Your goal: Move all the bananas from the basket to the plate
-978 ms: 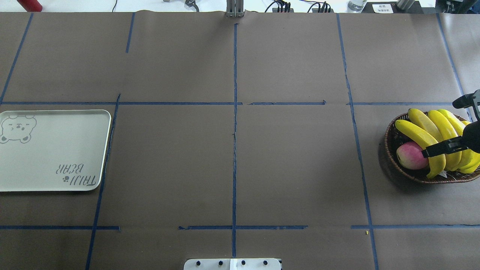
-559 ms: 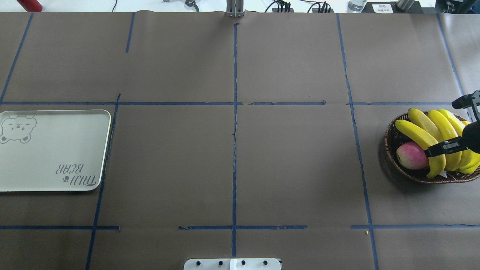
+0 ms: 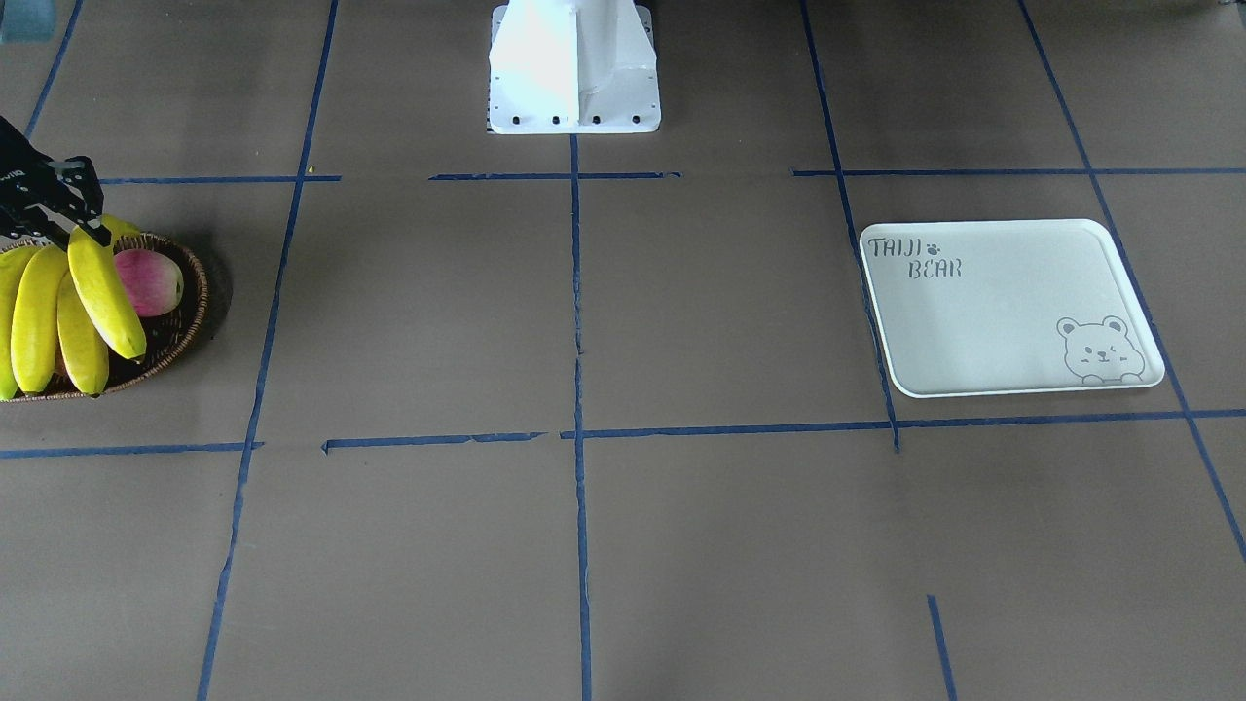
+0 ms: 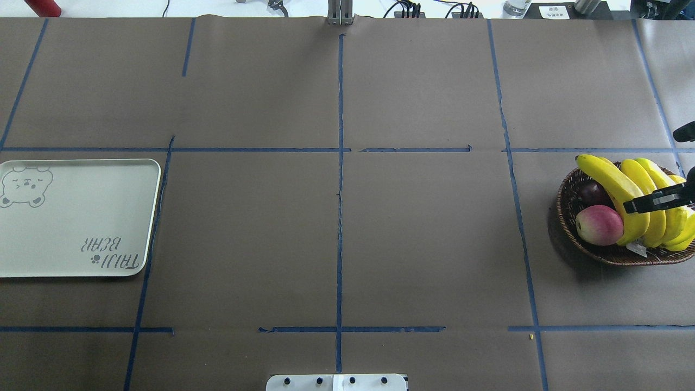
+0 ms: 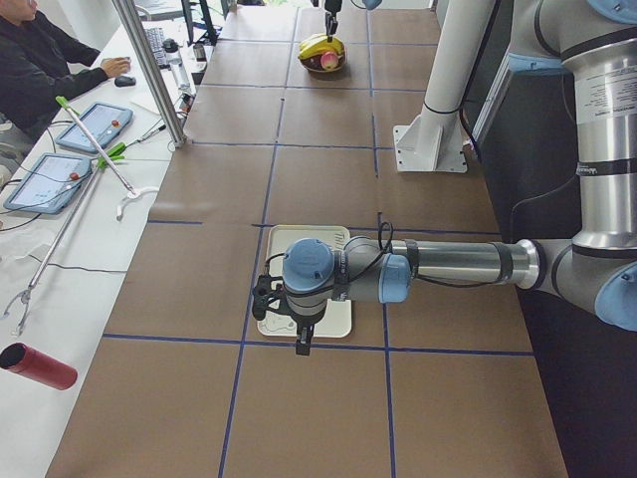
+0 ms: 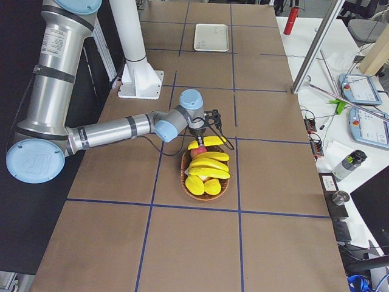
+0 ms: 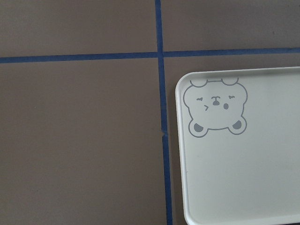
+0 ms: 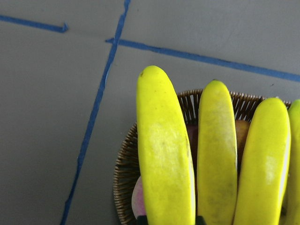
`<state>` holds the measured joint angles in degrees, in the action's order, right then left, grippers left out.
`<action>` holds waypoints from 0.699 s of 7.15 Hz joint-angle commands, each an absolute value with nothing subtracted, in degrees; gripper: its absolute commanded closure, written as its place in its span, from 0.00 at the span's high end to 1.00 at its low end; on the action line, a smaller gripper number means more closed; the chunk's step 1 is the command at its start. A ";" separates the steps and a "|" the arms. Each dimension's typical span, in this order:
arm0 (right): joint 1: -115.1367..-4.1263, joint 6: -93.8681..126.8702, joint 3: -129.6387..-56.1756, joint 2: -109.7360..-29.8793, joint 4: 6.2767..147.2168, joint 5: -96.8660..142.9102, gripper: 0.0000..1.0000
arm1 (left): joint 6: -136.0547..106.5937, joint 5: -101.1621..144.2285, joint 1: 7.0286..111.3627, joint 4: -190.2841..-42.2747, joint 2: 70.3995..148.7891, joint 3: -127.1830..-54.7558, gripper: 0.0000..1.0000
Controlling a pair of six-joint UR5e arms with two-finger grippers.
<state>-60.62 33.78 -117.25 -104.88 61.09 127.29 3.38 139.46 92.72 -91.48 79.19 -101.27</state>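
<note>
Several yellow bananas (image 4: pixel 613 190) lie side by side over the brown wicker basket (image 4: pixel 570 239) at the table's right end. My right gripper (image 4: pixel 651 200) is shut on the middle of the leftmost banana, which is raised above the basket rim (image 3: pixel 190 312). In the right wrist view the bananas (image 8: pixel 164 154) fill the lower right of the frame. The white bear-print plate (image 4: pixel 76 217) lies far left with nothing on it. My left gripper (image 5: pixel 299 339) hangs over the plate (image 5: pixel 338 321); it is open.
A pink-red apple (image 4: pixel 599 225) and a dark fruit (image 4: pixel 592 191) sit in the basket beside the bananas. The robot base (image 3: pixel 574 68) stands at mid-table. A person (image 5: pixel 40 60) sits at a side table with tablets on it. Brown paper with blue tape lines spans between basket and plate.
The right gripper has risen a little, and the leftmost banana has come up with it. The leftmost banana's tip has risen, so more of the apple shows.
</note>
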 commanded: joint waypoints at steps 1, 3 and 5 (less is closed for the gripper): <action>-67.73 33.75 -121.98 -105.47 61.08 130.23 0.01 | 3.25 141.23 92.72 -91.49 79.19 -101.34 1.00; -66.98 40.46 -121.47 -99.45 61.08 133.75 0.01 | -2.23 141.24 92.55 -91.58 80.24 -105.09 1.00; -58.23 60.36 -120.68 -88.65 61.00 132.99 0.01 | -12.34 143.59 90.63 -97.78 81.47 -107.84 1.00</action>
